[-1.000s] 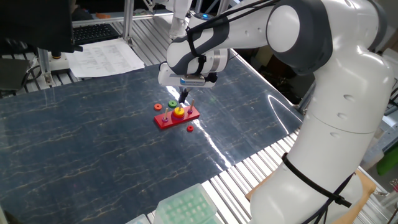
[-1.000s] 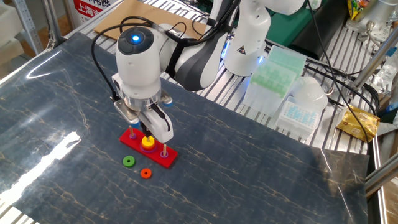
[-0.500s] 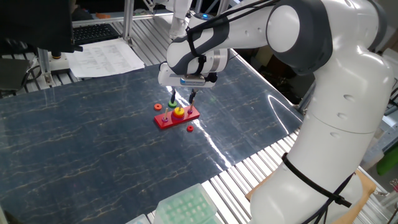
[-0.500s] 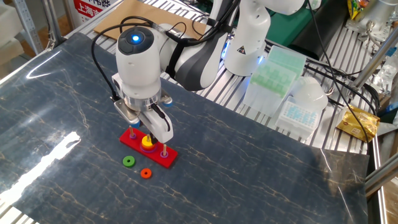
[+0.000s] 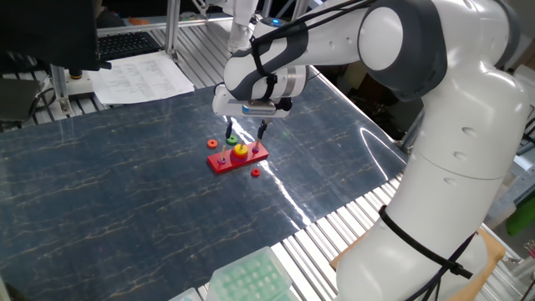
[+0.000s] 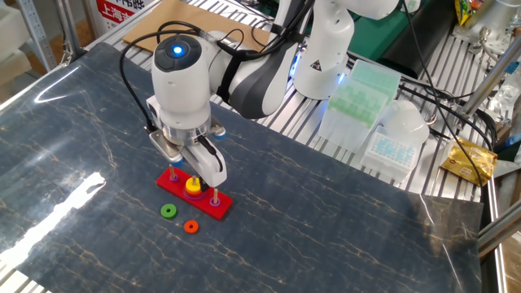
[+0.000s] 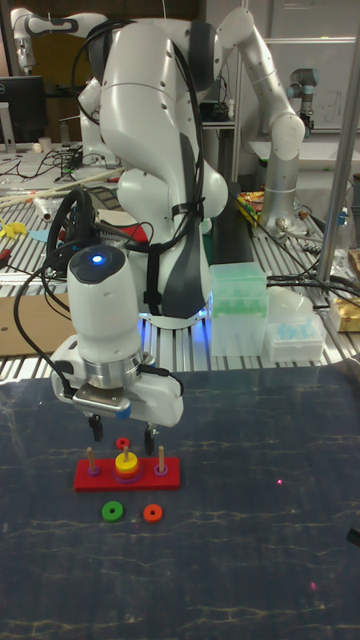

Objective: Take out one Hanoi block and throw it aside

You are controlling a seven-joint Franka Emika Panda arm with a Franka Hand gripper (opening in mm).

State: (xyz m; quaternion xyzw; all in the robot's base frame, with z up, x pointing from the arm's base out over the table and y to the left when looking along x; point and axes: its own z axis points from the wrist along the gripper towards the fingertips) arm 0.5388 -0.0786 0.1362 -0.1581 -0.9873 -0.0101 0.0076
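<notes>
1. The gripper [image 7: 124, 434] hangs above the middle of the red pegged base [image 7: 126, 474], fingers pointing down. The jaws are spread wide, nothing between them.
2. In the tall fixed view one fingertip [image 7: 97, 430] stands left of the middle peg and the other right of it; both are clear of the stack underneath.
3. The Hanoi block [image 7: 125, 463], a small yellow ring, sits on the middle peg of the base, directly under the gap between the fingers. It is not touched by either finger. It rests on an orange disc lower on the same peg.
4. In one fixed view the yellow ring [image 5: 240, 150] shows on the base [image 5: 238, 156] with the gripper [image 5: 246, 131] just above it; in the other fixed view the ring [image 6: 194, 186] shows just below the gripper housing.
5. Counts: pegs on the base, three; yellow rings, one.
6. Loose rings on the table in front of the base: one green ring [image 7: 112, 512] and one orange ring [image 7: 152, 513], side by side, apart from each other and from the base.
7. A small red ring [image 7: 123, 443] shows behind the base, between the fingers in the tall view; count one.
</notes>
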